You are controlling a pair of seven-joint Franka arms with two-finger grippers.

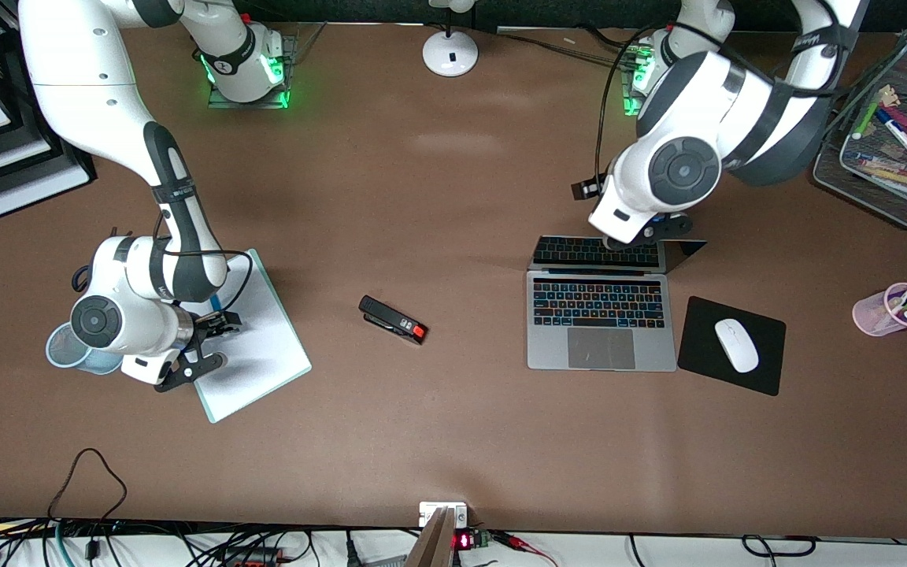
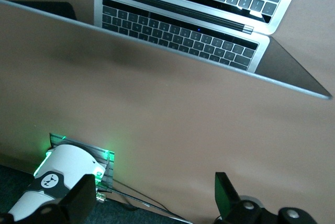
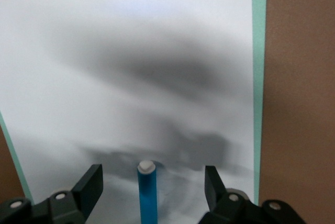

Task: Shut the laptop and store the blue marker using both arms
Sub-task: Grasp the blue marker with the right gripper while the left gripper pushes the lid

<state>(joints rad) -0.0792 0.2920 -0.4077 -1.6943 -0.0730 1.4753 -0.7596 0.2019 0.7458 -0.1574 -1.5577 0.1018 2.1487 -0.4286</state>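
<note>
Marker, blue marker (image 3: 147, 195), lying on whiteboard (image 1: 264, 346) near bench's right-arm end: light, slick; right end effector (image 3: 149, 187) straddling barrel, unclenched. Left end effector (image 2: 157, 198) spread, hovering over laptop (image 1: 600, 315) lid.

A brown desk (image 1: 438, 197) is seen under even light; a white lamp base (image 1: 450, 53) stands at its edge by the arms' bases, and cables (image 1: 186, 543) are strewn along the edge nearest the front camera.

The blue marker (image 3: 147, 192) lies on the whiteboard (image 1: 264, 346). The stapler (image 1: 392, 320) lies between whiteboard and laptop (image 1: 600, 315)
</note>
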